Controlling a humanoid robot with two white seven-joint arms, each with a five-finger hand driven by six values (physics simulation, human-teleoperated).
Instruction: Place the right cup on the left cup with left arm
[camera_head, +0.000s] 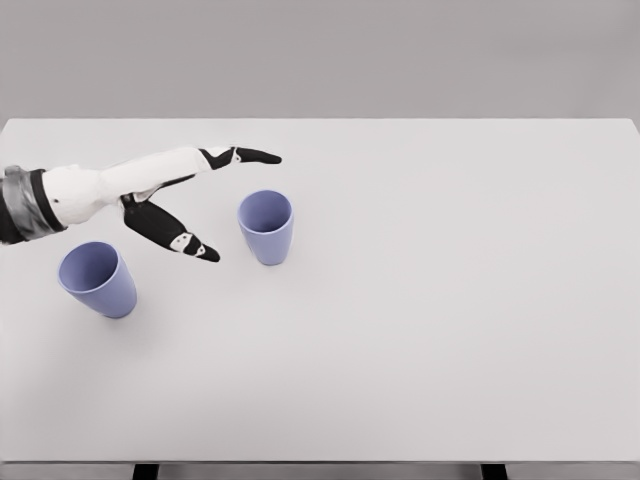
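Observation:
Two lilac cups stand upright on the white table (430, 300). The right cup (266, 226) is near the table's middle left. The left cup (98, 279) is close to the left edge. My left hand (240, 205) reaches in from the left, just left of the right cup. Its fingers (245, 156) stretch out behind the cup and the thumb (185, 241) points toward the cup's near left side. The hand is spread wide, holds nothing, and does not touch the cup. My right arm is out of view.

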